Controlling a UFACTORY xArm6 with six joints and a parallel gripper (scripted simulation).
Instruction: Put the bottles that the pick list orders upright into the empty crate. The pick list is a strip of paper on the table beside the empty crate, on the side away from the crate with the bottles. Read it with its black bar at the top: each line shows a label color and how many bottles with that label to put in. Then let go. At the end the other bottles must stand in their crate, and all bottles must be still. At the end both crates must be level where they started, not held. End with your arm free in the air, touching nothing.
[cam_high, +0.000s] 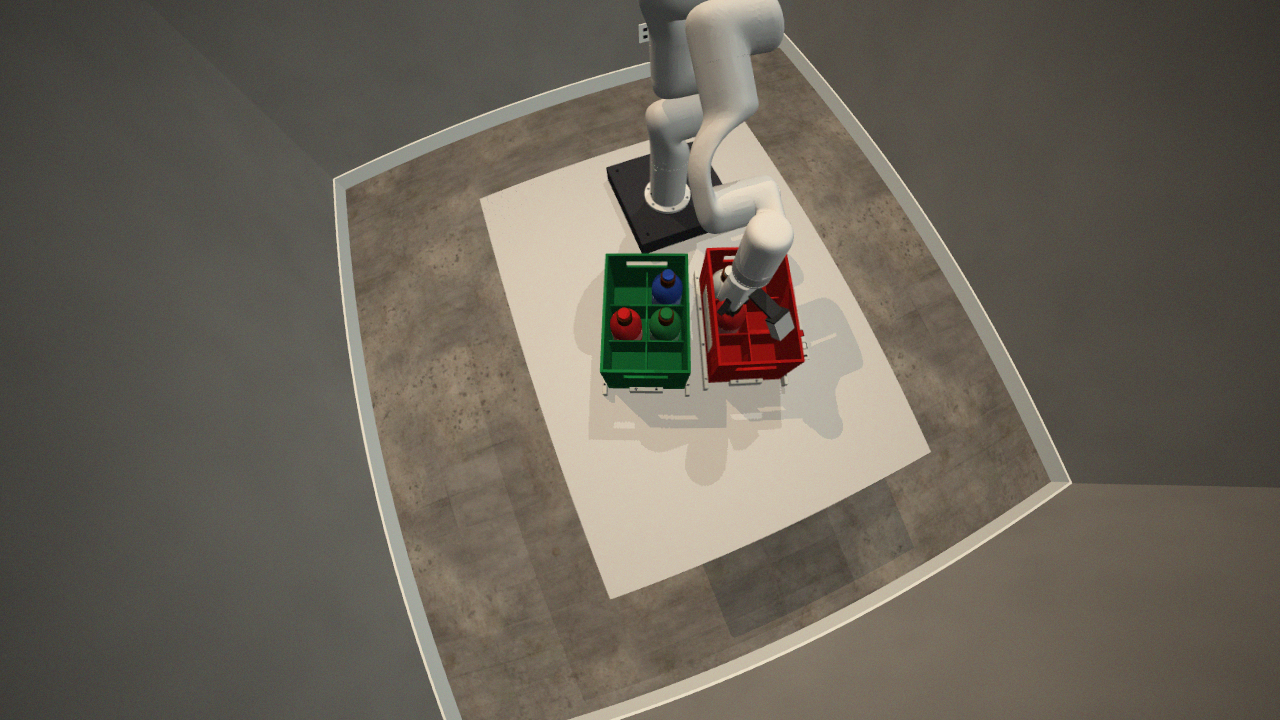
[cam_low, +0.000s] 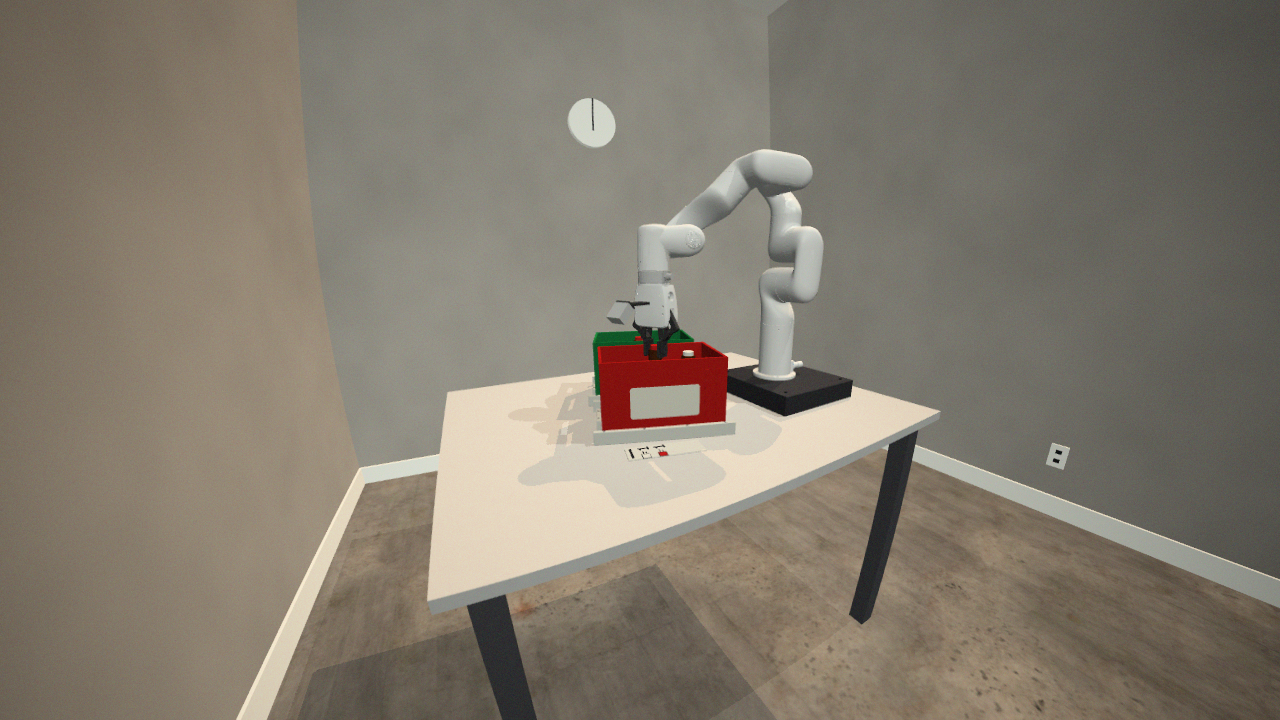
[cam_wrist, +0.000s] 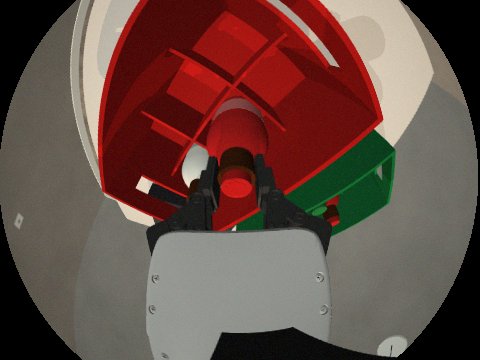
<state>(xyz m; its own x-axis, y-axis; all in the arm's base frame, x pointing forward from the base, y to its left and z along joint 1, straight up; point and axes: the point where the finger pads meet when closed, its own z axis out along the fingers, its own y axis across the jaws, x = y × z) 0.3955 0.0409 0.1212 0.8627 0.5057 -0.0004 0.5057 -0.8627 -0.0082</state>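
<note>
My gripper (cam_wrist: 236, 166) is shut on the neck of a red-label bottle (cam_wrist: 235, 140) and holds it upright in a middle cell of the red crate (cam_high: 750, 313), on the side next to the green crate. The gripper also shows in the overhead view (cam_high: 729, 313) and in the side view (cam_low: 655, 344). A white-capped bottle (cam_low: 687, 354) stands in the red crate's cell nearer the arm's base; it also shows in the wrist view (cam_wrist: 196, 162). The green crate (cam_high: 645, 317) holds a red bottle (cam_high: 623, 323), a blue bottle (cam_high: 666, 286) and a green bottle (cam_high: 664, 322). The pick list (cam_low: 648, 453) lies beside the red crate.
The arm's black base plate (cam_high: 660, 201) sits behind the two crates. The crates stand side by side on white rails in the middle of the table. The table's edges are well away from both crates.
</note>
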